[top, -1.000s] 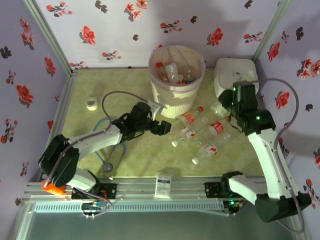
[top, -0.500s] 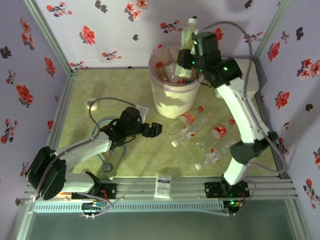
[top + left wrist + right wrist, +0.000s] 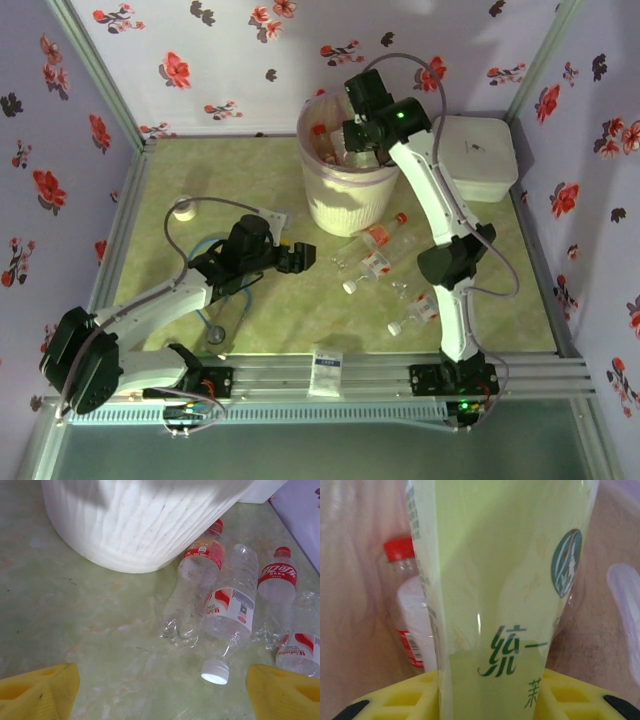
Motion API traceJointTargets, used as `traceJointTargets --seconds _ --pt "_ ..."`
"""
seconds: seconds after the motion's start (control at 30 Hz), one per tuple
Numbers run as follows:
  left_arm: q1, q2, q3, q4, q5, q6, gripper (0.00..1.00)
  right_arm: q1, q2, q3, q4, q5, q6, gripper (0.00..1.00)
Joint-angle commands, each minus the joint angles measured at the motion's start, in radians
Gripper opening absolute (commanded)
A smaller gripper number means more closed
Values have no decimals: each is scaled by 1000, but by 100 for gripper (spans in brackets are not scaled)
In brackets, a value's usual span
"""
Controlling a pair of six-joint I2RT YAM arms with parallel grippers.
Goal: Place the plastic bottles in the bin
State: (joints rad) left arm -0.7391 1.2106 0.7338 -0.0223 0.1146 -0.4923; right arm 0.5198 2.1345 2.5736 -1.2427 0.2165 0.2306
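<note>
The right claw [image 3: 357,136], clamped on a green-labelled bottle [image 3: 505,580], hangs apparently inside the mouth of the bin [image 3: 332,208]; the left claw [image 3: 160,692] gapes empty near loose bottles [image 3: 229,607] lying on the tabletop [image 3: 200,180].

Your overhead camera looks down from behind the arm bases [image 3: 200,380] across the worktop [image 3: 240,170] to the flowered back wall [image 3: 230,50]. Your left wrist camera sits low, facing the side of the bin [image 3: 145,525] and the lying bottles [image 3: 227,605], which the overhead also covers. Your right wrist camera looks into the bin, pressed close against a green-labelled bottle [image 3: 510,580].
</note>
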Motion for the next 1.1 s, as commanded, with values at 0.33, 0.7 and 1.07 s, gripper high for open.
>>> traceJointTargets --seconds 0.33,0.7,1.07 --pt "7 -13 -17 -1 -12 -11 86 -48 -13 -195 12 -179 48 53" --pt "9 12 4 7 3 -3 86 -56 -145 -73 75 -157 48 93" --pt "9 39 23 12 19 9 86 -61 -202 -175 170 -154 37 80"
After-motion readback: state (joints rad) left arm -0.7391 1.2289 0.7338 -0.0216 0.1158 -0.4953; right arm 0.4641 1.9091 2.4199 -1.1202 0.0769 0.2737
